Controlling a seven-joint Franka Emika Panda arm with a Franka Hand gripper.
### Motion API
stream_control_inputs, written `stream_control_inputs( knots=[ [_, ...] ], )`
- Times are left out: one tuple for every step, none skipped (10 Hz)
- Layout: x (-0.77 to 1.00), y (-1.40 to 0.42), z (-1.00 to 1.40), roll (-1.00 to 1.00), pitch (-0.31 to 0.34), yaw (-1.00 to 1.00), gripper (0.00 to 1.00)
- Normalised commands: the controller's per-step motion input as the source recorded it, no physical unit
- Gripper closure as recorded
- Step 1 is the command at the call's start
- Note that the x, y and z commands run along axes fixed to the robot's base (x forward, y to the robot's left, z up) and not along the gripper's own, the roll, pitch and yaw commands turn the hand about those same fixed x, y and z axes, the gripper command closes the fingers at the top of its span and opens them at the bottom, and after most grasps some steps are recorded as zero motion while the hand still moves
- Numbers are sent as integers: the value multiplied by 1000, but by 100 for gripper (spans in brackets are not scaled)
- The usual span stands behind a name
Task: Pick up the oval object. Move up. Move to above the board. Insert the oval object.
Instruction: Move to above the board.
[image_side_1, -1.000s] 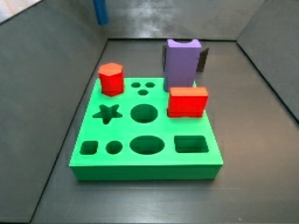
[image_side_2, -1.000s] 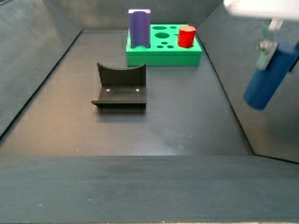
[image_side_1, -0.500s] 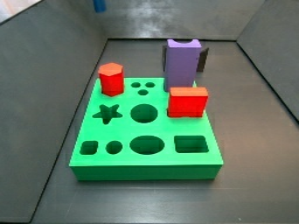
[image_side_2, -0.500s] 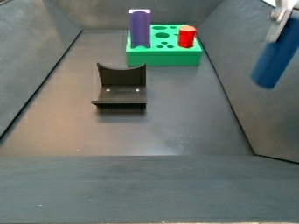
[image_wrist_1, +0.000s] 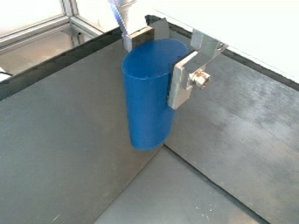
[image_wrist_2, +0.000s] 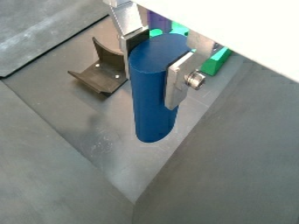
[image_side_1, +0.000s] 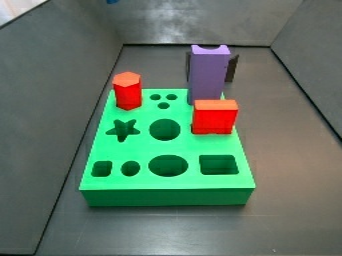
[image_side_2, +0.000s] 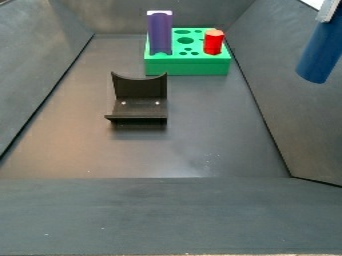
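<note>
The gripper (image_wrist_1: 163, 54) clamped the oval object (image_wrist_1: 152, 94), a slim, smooth dark blue peg, between its flat silver finger plates, holding it upright and well clear of the dark floor. In a side view the peg (image_side_2: 321, 50) hung at the upper right edge of the frame, far from the board (image_side_2: 187, 58), a thick bright green slab with cut-out holes at upper centre. The lift looked done; the carry to above the board came next. Done well, it would keep the peg vertical, travel high enough to clear the tall purple block (image_side_1: 209, 70) and the red hexagonal block (image_side_1: 127, 90), and line the peg's long axis with the oval hole (image_side_1: 167, 165) before descending. The dark L-shaped fixture (image_side_2: 136, 98) stood mid-floor in a grey-walled enclosure.
</note>
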Motion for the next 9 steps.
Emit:
stream_control_inputs(
  knots=[
    [-402,-6,12,113,43,37,100],
    [-403,-6,12,112,43,37,100],
    [-403,-6,11,112,43,38,100],
    [-403,-6,11,111,43,37,100],
    [-403,-6,11,111,43,37,100],
    [-403,-6,11,111,43,37,100],
    [-403,-6,11,111,43,37,100],
    [-403,-6,11,111,43,37,100],
    [-403,-6,11,111,43,37,100]
  ],
)
